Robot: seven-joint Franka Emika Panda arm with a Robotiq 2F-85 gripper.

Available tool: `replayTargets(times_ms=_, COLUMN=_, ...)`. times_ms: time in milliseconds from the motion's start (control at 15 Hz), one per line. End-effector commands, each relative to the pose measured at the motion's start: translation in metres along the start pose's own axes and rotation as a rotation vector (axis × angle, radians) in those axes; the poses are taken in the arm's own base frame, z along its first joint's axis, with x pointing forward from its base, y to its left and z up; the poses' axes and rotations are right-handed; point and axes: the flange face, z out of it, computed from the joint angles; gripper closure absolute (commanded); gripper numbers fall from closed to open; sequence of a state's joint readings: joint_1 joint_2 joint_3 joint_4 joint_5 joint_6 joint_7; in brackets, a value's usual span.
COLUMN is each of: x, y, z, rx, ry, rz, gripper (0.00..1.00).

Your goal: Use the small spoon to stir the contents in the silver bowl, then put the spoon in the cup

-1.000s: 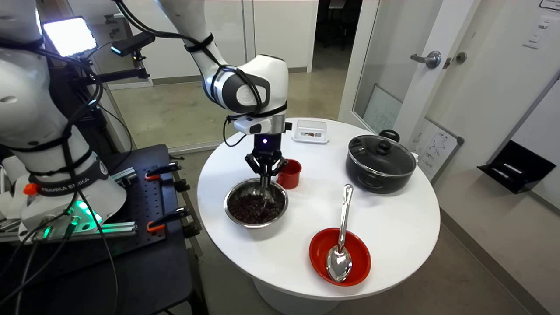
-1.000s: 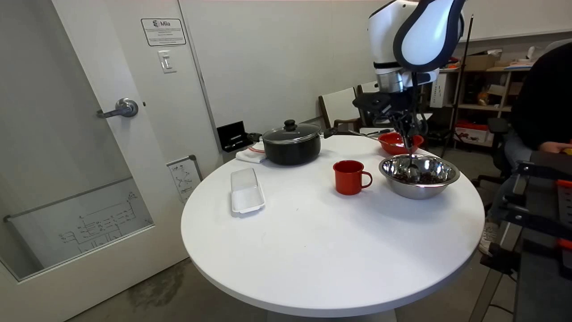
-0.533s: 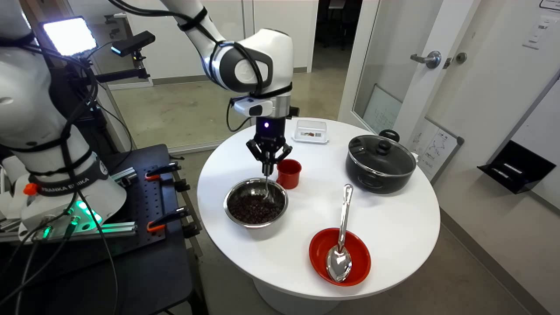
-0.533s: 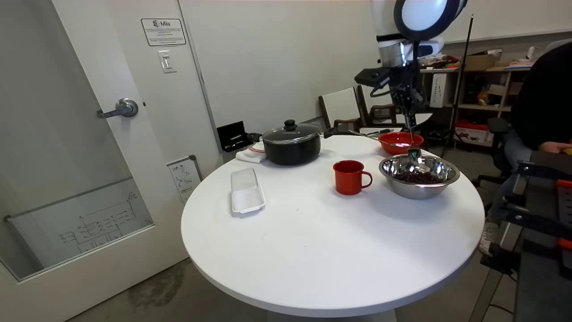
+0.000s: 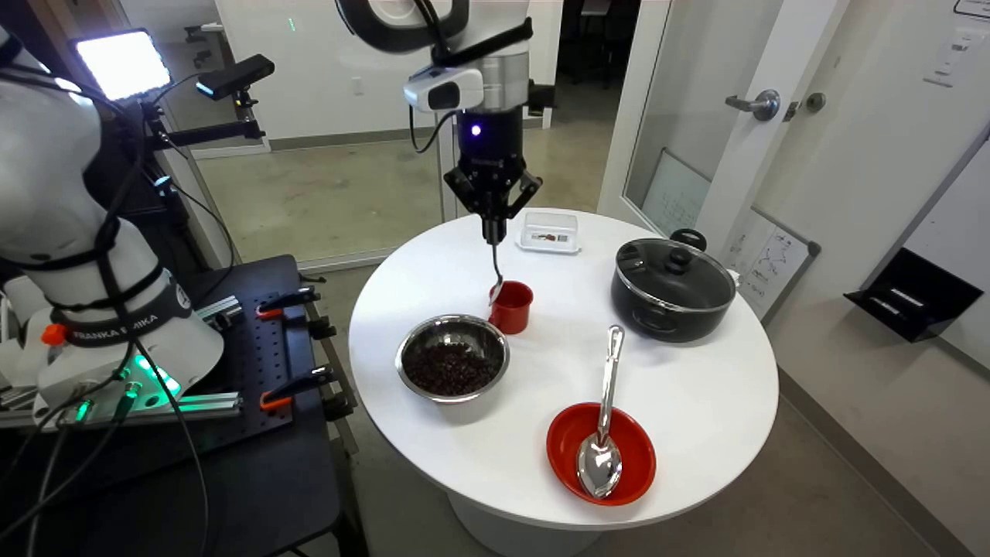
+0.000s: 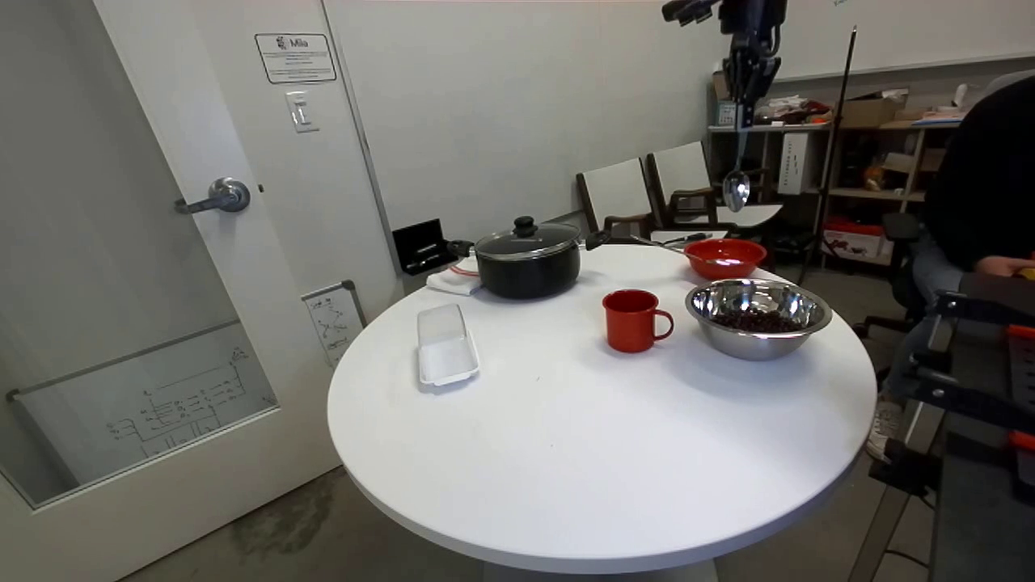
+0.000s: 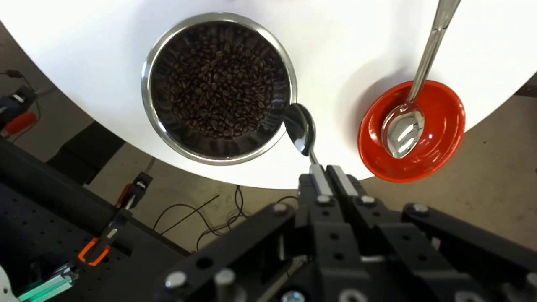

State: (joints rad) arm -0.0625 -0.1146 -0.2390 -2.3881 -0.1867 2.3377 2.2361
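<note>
Gripper [image 5: 493, 237] pinching the small spoon [image 6: 737, 191] by its handle, head hanging down in the air, clear of the silver bowl [image 6: 756, 346]; that hold presumably leaves the head free to work the dark beans [image 7: 222, 84], then dip into a mouth from above. Red cup [image 6: 630, 323] upright just beside the bowl, a spot that should make the carry short

The end effector [image 7: 327, 170] hides part of the small spoon [image 7: 303, 132].

Red cup [image 6: 629, 325], silver bowl [image 6: 754, 348], dark-brown beans [image 7: 219, 86], silver small spoon [image 6: 737, 191], black gripper [image 5: 493, 235]
</note>
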Motion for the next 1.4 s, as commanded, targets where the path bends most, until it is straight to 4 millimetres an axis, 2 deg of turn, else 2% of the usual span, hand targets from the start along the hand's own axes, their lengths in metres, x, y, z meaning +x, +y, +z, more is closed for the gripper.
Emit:
replayTargets(times_ms=0, x=-0.008, y=-0.001, z=-0.005, rx=0.003, ry=-0.056, rz=-0.022, gripper=0.99)
replayTargets(times_ms=200, x=-0.036, y=0.007, z=0.002, rx=0.045, ry=-0.106, rz=-0.063, gripper=0.99)
replayTargets(times_ms=533, x=-0.093, y=0.027, z=0.015, rx=0.105, ry=-0.143, rz=-0.168, gripper=0.99)
replayTargets(times_ms=800, x=-0.128, y=0.042, z=0.030, rx=0.122, ry=-0.155, rz=-0.245, gripper=0.99)
replayTargets(times_ms=1000, x=-0.145, y=0.042, z=0.050, rx=0.142, ry=-0.158, rz=-0.267, gripper=0.99)
replayTargets(times_ms=1333, x=-0.158, y=0.029, z=0.088, rx=0.141, ry=-0.134, rz=-0.273, gripper=0.99)
